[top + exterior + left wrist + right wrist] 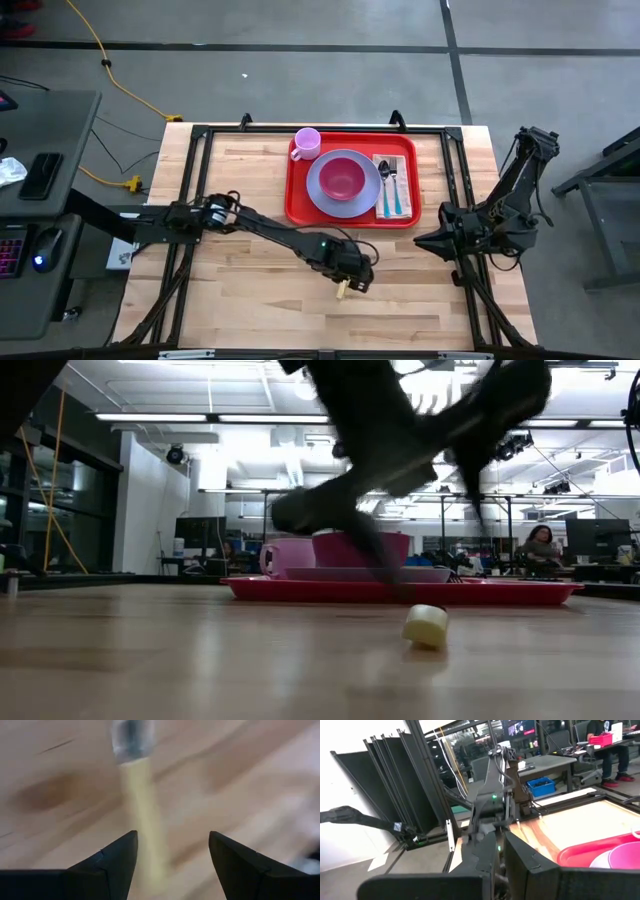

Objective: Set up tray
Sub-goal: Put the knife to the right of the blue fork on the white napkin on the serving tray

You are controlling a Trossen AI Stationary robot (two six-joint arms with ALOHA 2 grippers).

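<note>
Left gripper (352,283) sits low over the bench toward the near edge, middle, fingers spread wide with nothing between them. A small pale utensil with a cream handle (342,291) lies on the wood right under it (blurred in the wrist view, can't tell what kind). Farther back, the red tray (296,200) sits against the far edge, carrying a purple plate (316,183), pink bowl (343,178), pink cup (307,142), napkin (401,167) and spoon (385,176). Right gripper (424,240) rests by the right edge, pinched shut, empty.
</note>
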